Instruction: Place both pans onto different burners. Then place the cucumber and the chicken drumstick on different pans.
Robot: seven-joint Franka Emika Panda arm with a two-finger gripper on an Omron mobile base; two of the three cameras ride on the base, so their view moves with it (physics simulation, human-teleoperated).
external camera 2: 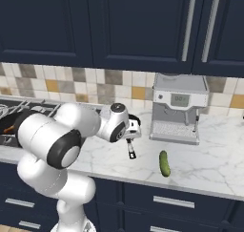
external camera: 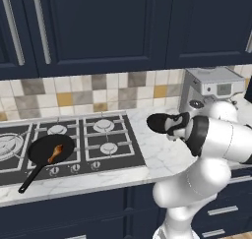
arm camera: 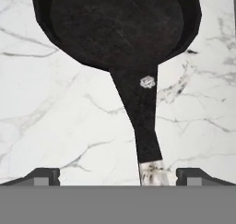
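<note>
One black pan (external camera: 50,150) sits on a front burner of the cooktop (external camera: 133,157), handle toward the counter edge, with the orange-brown chicken drumstick (external camera: 55,153) inside it. The second pan (arm camera: 120,25) lies on the marble counter right of the stove, and its long handle (arm camera: 143,121) runs toward me. My gripper (arm camera: 117,177) hovers over the handle's end, open, with the fingertips (arm camera: 46,174) wide apart and the handle nearer the right one. The green cucumber (external camera 2: 164,163) lies on the counter to the right of the hand (external camera 2: 128,131). Free burners (external camera: 104,125) stand beside the first pan.
A silver coffee machine (external camera 2: 178,107) stands against the tiled wall, behind the cucumber. Dark blue cabinets hang above the counter. Bare marble counter (external camera 2: 209,159) stretches to the right. My own white arm (external camera: 216,139) hides part of the counter in the left base view.
</note>
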